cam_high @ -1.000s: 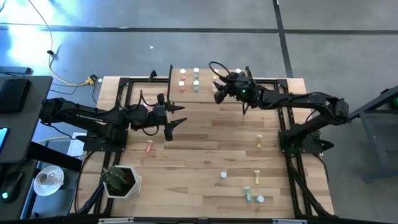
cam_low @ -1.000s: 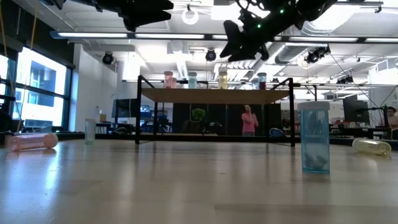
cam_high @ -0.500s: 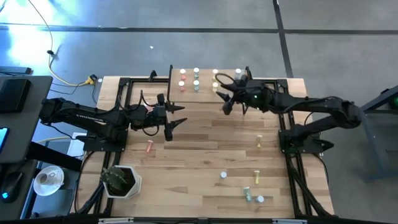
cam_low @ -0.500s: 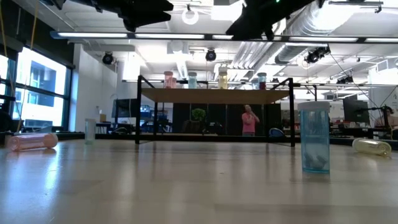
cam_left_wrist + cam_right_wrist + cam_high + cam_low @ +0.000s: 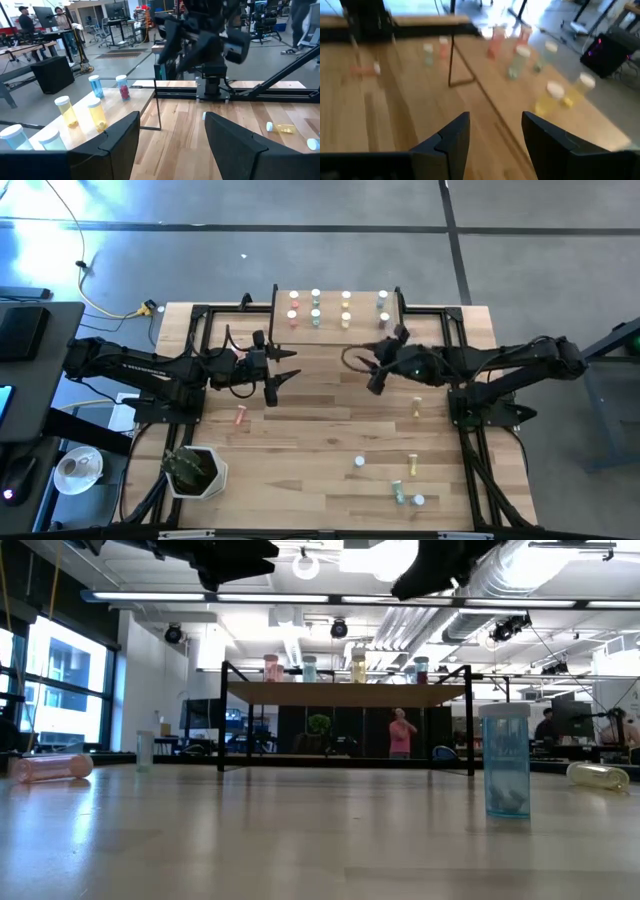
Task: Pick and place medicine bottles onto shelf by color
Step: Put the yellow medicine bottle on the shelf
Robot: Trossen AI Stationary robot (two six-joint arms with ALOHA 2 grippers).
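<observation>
overhead first: shelf at the far edge of the table, carrying eight bottles in paired rows. left claw hangs over the boards to the shelf's near left, fingers spread, nothing in them. right claw hovers just in front of the shelf's right end, also spread and empty. a pink bottle lies on its side below the left claw; a yellow bottle lies under the right arm, and more loose bottles sit scattered at the near right. a potted plant stands at the near left corner.

table level: the shelf stands on black legs with bottles on top, both arms dark shapes overhead. a blue bottle stands upright close by, the pink one lies at the left, a yellow one far right. a person stands in the room behind.

left wrist: fingers apart, empty; the shelf beside them holds yellow, blue and red bottles, the right arm beyond.

right wrist: fingers parted, holding nothing, the shelf and its bottles blurred ahead.
</observation>
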